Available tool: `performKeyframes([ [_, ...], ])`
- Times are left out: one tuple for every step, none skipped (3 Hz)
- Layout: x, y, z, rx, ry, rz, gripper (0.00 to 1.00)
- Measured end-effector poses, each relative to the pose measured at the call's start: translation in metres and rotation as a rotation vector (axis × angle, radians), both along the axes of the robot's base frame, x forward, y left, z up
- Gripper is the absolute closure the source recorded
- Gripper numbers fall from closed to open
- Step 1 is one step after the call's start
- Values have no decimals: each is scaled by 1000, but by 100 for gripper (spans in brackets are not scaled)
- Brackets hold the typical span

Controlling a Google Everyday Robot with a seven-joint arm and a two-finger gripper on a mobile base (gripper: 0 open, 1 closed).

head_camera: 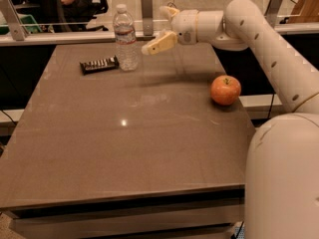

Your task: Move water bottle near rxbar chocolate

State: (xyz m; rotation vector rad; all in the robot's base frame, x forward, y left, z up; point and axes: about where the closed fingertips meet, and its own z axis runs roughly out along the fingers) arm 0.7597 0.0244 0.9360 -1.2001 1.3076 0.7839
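Observation:
The water bottle [125,39] is clear and ribbed with a white cap and a label band. It stands upright near the back of the table, just right of the rxbar chocolate [99,64], a flat dark bar with white markings. My gripper [160,28] hangs in the air to the right of the bottle, apart from it. It is open and empty, with one cream finger [158,43] pointing toward the bottle.
A red-orange apple [225,89] sits near the table's right edge. The brown table [134,148] ends at a glass rail with metal posts [146,6] at the back. A person sits behind the rail at the far left.

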Motion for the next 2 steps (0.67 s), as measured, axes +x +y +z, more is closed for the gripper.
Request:
performKeyframes([
  [-18,-56,27,-27,-52,-81,0],
  [-18,-60,25,-26,-46,-85,0],
])
